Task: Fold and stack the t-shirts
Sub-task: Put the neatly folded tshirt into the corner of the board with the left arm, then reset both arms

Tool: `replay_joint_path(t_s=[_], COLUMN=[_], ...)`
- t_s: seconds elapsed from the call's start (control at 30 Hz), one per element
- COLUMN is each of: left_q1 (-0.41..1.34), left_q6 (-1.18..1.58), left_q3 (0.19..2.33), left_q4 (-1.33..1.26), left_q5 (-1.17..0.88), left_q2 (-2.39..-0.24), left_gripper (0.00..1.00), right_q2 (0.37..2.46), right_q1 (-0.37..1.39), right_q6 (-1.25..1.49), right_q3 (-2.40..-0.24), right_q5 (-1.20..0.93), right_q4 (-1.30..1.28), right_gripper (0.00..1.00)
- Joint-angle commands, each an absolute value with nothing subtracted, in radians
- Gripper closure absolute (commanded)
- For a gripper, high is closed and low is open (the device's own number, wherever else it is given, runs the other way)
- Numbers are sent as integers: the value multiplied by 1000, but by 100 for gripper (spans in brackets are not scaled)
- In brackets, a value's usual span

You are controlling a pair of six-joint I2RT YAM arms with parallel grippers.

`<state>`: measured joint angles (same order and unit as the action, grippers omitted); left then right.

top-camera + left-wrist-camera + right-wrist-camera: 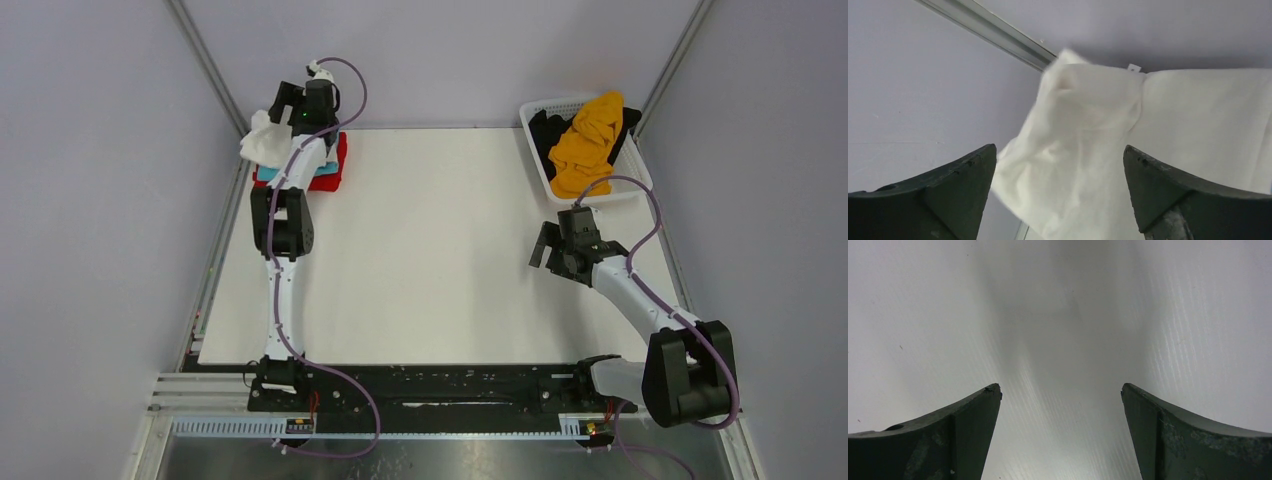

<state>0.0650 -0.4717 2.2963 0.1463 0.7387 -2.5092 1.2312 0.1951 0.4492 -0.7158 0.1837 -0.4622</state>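
table (430, 260): white top, mostly bare in the middle, taking up most of the top view
white t-shirt (265, 140): biggest shirt, lying bunched on top of the far-left stack and spilling off its left side; looks only loosely folded
handling: soft, light and limp, so it is going to sag and slide when lifted; I'd judge pinching a hem or shoulder edge and squaring it over the stack works best
basket (550, 103): white lattice, sitting at the far-right corner
orange-yellow t-shirt (590, 140): heaping crumpled in the basket, unfolded
black t-shirt (548, 135): lying under the orange-yellow one, showing partly
red t-shirt (335, 170): sitting folded at the bottom of the stack
teal t-shirt (268, 176): peeking out between red and white
left gripper (1060, 147): hovering over the white cloth, jaws spread wide, gripping nothing
right gripper (1060, 385): hanging over bare table near the basket, jaws spread, holding nothing
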Motion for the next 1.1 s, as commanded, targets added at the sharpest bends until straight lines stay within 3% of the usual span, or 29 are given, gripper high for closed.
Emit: replay_joint_path(t_s=[0.0, 0.23, 0.5, 0.67, 1.07], left_q1=[67, 71, 93, 96, 199], left_q6=[-444, -318, -80, 24, 19], left_q3=[2359, 2320, 2138, 2176, 2210], left_q4=[44, 189, 342, 452, 562], left_q5=[766, 647, 197, 35, 56], left_q2=[-2506, -2468, -2330, -2366, -2219], left_gripper=[1, 1, 1, 1, 1], right_q2=[1226, 1232, 1225, 1186, 1096], right_q1=[194, 193, 193, 193, 193], right_q6=[438, 437, 434, 425, 425], right_q3=[-757, -757, -753, -748, -742], right_q5=[222, 214, 188, 206, 184], right_q4=[-474, -473, -468, -486, -493], right_gripper=[1, 1, 1, 0, 1])
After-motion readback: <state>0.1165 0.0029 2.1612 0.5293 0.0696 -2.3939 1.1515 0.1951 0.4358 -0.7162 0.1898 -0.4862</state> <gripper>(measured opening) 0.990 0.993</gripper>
